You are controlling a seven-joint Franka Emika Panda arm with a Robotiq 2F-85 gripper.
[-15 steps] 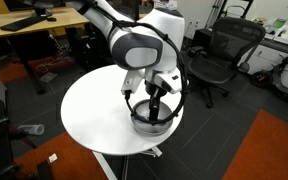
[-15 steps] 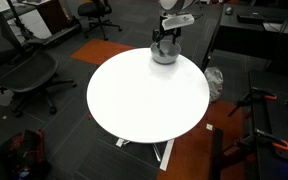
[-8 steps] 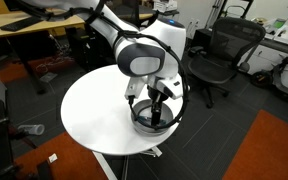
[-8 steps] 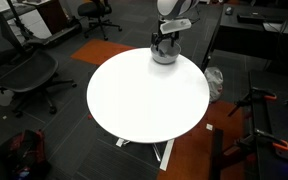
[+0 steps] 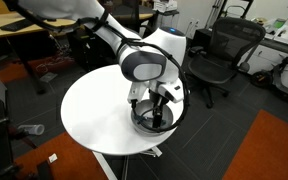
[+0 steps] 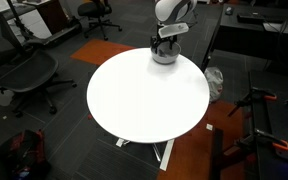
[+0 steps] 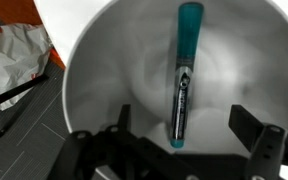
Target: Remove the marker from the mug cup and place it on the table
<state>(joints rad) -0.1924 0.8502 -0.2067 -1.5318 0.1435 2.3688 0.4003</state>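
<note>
Wrist view: the marker point(image 7: 181, 75) lies flat inside the mug cup point(image 7: 89, 85), teal end pointing away and dark body toward the pincer point(image 7: 177, 138) — its fingers spread wide on either side, not gripping it. The cup sits near the edge of the round white table point(image 6: 144, 95).

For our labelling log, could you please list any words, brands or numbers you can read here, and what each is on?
White print along the dark barrel of the marker, wrist view: too blurred to read.
The mug cup: no text visible.
Nothing legible elsewhere.
</note>
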